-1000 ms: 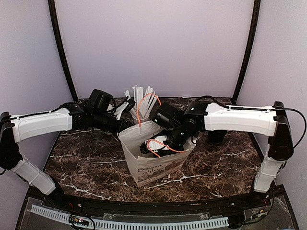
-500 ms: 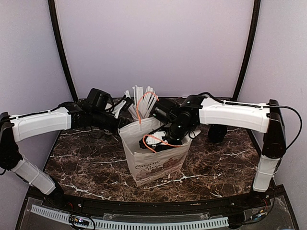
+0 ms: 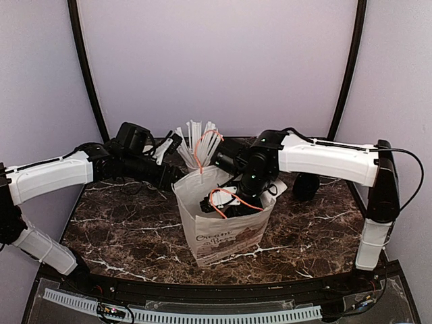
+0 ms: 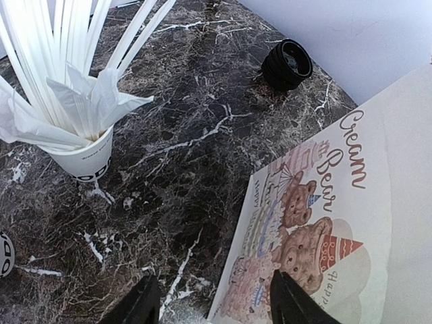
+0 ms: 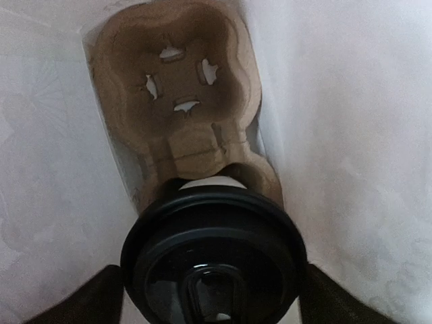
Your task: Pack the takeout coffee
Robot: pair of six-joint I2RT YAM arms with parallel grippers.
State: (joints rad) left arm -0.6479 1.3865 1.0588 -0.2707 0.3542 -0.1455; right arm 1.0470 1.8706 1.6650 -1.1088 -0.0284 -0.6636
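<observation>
The takeout coffee shows in the right wrist view as a round black lid (image 5: 212, 260) with a sliver of white cup behind it, low inside the white paper bag (image 3: 229, 233). It sits at the near pocket of a brown cardboard cup carrier (image 5: 179, 101) on the bag's floor. My right gripper (image 5: 214, 297) reaches down into the bag mouth with a finger on each side of the lid. The lid hides its tips. My left gripper (image 4: 216, 307) is open outside the bag's back left rim, with the printed bag edge (image 4: 317, 223) lying between its fingers.
A white cup bristling with straws (image 4: 81, 158) stands behind the bag, also in the top view (image 3: 196, 145). A stack of black lids (image 4: 287, 64) lies on the marble table (image 3: 121, 229) at the back right. Orange cable loops over the bag mouth.
My right gripper has barely moved inside the bag. The left arm has drawn back a little to the left, and the bag's mouth has shifted slightly right.
</observation>
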